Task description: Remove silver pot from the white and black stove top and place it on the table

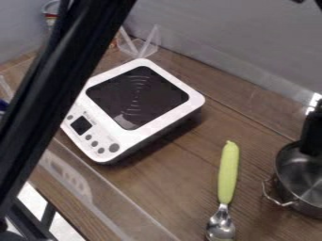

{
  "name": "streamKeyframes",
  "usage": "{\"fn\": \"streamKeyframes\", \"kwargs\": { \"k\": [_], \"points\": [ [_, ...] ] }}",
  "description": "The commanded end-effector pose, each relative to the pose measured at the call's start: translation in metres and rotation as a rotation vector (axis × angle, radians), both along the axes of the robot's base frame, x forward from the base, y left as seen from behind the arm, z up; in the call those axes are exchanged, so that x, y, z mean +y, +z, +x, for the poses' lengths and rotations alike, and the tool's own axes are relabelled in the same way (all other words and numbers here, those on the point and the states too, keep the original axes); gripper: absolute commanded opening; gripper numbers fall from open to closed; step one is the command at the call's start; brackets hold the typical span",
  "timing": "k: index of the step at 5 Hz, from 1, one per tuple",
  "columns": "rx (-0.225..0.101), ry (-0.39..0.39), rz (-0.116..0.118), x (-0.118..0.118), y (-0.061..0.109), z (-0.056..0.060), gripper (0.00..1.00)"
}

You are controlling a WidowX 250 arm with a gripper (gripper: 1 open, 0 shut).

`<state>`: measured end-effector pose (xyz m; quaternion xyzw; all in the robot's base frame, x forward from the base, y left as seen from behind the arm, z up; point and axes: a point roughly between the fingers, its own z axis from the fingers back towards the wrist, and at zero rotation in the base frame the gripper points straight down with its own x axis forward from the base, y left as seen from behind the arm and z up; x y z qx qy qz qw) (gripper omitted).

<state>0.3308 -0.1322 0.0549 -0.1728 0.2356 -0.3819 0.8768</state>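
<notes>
The silver pot [299, 184] stands on the brown table [176, 184] at the right edge of the picture, partly cut off by the frame. The white and black stove top [132, 105] sits left of centre with nothing on its black surface. A dark piece of my gripper [311, 136] shows just above the pot's far rim at the right edge. Its fingers are cut off by the frame, so their spread does not show. Whether it touches the pot I cannot tell.
A green-handled metal spoon [225, 184] lies between the stove and the pot. My arm [63, 113] crosses the left foreground as a thick black bar. A can [53, 9] stands at the back left, by a clear wiry object [145, 38].
</notes>
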Motion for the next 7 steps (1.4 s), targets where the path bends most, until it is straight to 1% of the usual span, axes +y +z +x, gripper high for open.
{"fn": "streamKeyframes", "kwargs": {
  "k": [1,2,3,4,7],
  "points": [
    [-0.046,-0.007,-0.039,-0.003,0.008,0.001,1.0],
    [-0.042,-0.003,-0.038,-0.006,0.009,0.005,1.0],
    [-0.038,-0.062,-0.039,-0.007,0.007,0.006,0.0],
    [-0.034,-0.121,-0.036,-0.009,0.006,0.007,1.0],
    [-0.02,-0.138,-0.028,-0.009,0.019,0.001,1.0]
  ]
}}
